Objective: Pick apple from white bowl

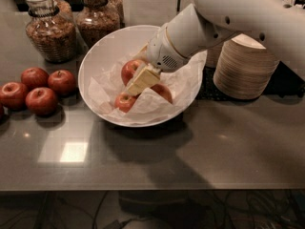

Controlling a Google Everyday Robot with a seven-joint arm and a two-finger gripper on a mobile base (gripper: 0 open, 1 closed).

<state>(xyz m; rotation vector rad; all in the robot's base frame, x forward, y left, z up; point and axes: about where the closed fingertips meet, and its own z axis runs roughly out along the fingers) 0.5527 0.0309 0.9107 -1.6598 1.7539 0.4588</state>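
Note:
The white bowl [95,61] stands mid-table, lined with crumpled white paper. Three apples show in it. The big red apple [129,70] with an orange-yellow blush lies at the upper left. A smaller red-yellow apple [125,102] lies at the front. A third red one [163,92] is half under the paper at the right. My gripper [141,81] reaches down into the bowl from the upper right. Its cream tip lies among the three apples, against the big apple's right side and covering part of it.
Several dark red apples [42,100] lie on the grey table left of the bowl. Two glass jars [50,28] of granola stand behind them. A stack of beige paper bowls [243,66] stands right of the bowl. My white arm [238,13] crosses above the bowl's right rim.

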